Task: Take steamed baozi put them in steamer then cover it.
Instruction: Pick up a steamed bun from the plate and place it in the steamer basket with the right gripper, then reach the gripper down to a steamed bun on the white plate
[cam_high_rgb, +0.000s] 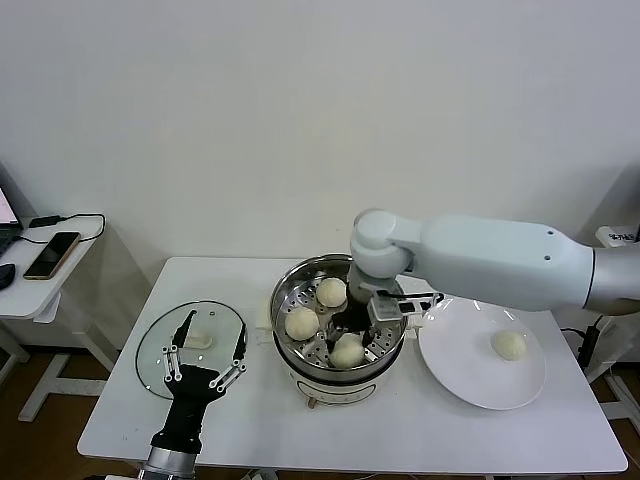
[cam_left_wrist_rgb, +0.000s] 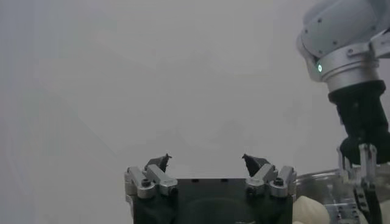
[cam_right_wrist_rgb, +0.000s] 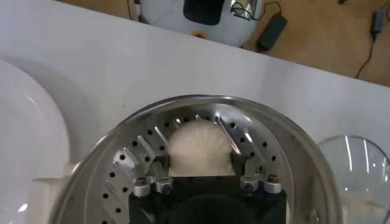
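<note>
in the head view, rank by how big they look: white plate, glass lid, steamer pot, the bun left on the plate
1. steamer pot, biggest
2. white plate
3. glass lid, slightly smaller, partly hidden by the left gripper
4. bun, smallest

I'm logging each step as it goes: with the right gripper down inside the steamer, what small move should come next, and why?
Probably lift the right gripper straight up. Its fingers flank a baozi already resting on the steamer tray, and another bun waits on the plate. The left gripper hovers open over the lid.
</note>
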